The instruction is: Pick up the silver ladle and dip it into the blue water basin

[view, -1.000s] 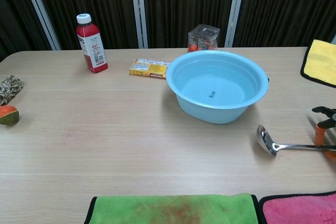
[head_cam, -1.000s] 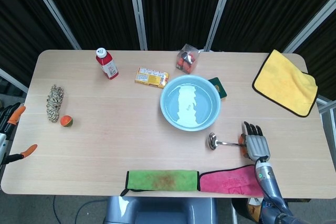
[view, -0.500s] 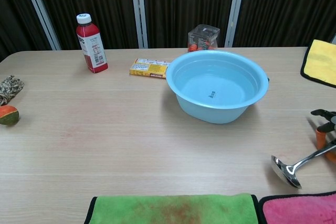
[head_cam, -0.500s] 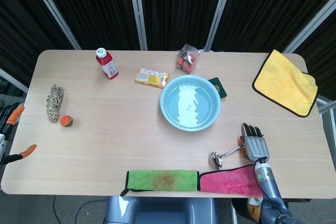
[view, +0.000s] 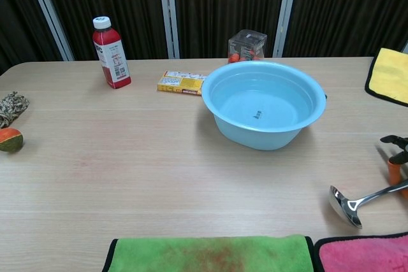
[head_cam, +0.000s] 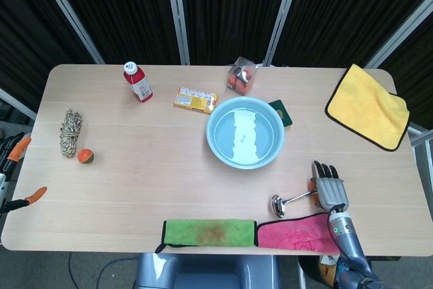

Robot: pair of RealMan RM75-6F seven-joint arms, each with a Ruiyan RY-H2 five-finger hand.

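Silver metal ladle (head_cam: 287,200) now angles differently than a second ago, bowl swung toward the pink cloth (head_cam: 296,233), handle end under the right hand (head_cam: 329,189). Grip state: cannot tell. Ladle still near the round blue water basin (head_cam: 245,162), not dipped. Left hand open.

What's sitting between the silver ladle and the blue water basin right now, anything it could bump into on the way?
Nothing visible. The silver metal ladle lies near the table's front right, its handle at the right hand. Only bare wooden tabletop separates its bowl from the round light-blue water basin. The pink cloth lies on the near side, off that path.
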